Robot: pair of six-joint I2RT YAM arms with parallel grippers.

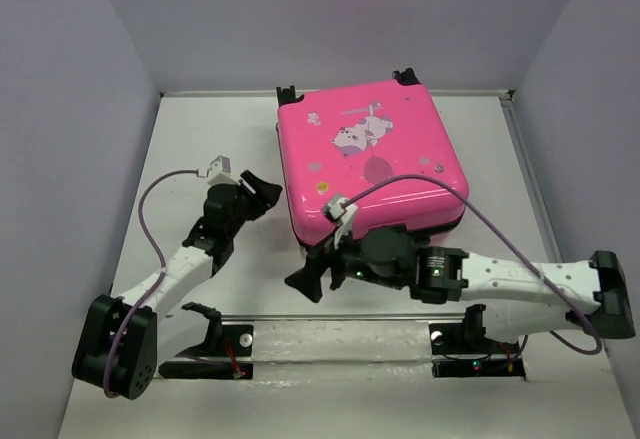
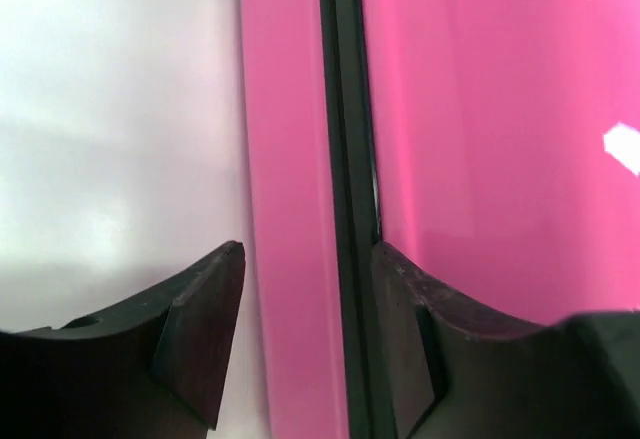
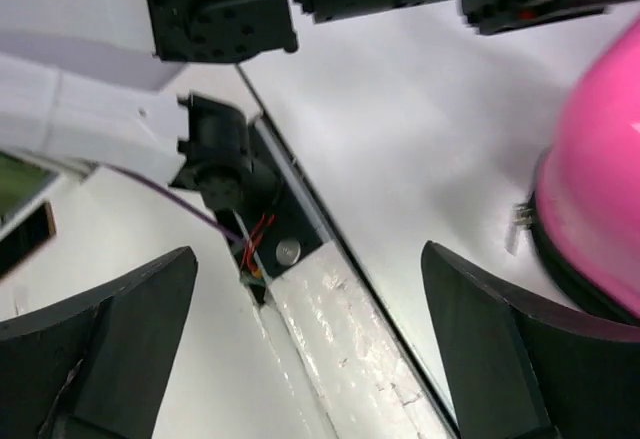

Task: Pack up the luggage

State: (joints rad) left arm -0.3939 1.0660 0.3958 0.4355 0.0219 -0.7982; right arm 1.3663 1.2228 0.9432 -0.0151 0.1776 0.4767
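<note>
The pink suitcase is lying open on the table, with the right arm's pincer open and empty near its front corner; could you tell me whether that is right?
Not quite: the suitcase is shut, not open. The top view shows its printed shell facing up with the two halves together. The rest holds: it lies on the table, and the right pincer is open and empty near its front corner.

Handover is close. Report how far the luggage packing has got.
Done: the luggage lies shut on the table. In hand: the left gripper, open, faces its black zipper seam; the right gripper, open and empty, sits at the near corner. Left: whether it is zipped all round cannot be seen.
</note>
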